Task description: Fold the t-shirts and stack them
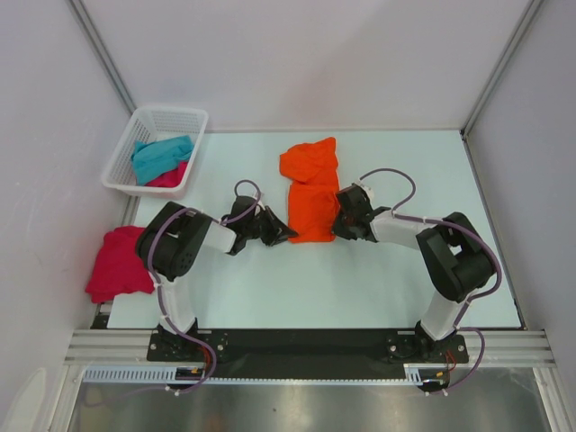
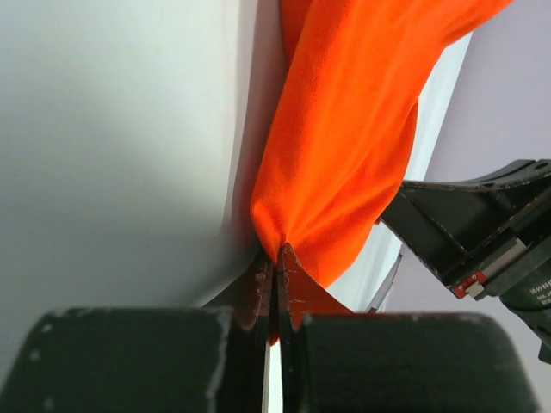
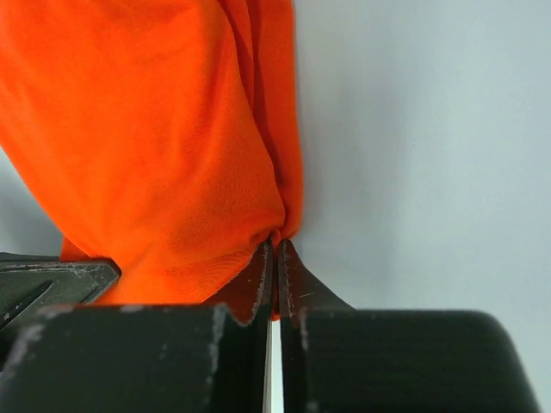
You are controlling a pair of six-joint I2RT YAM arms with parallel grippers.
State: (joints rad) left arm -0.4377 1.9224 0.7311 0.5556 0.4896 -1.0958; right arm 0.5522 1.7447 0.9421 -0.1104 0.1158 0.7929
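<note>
Orange t-shirt lies crumpled, half-folded.

Orange t-shirt cut off by the top edge in both wrist views, its pinched fold hidden between shut jaws, right gripper cropped at the left wrist view's right edge, pink t-shirt in the basket mostly buried under the teal t-shirt

On table: mid shirt, left gripper at its near-left corner, right gripper near-right. Basket far left, two shirts in it. Edge shirt at near-left table edge.
</note>
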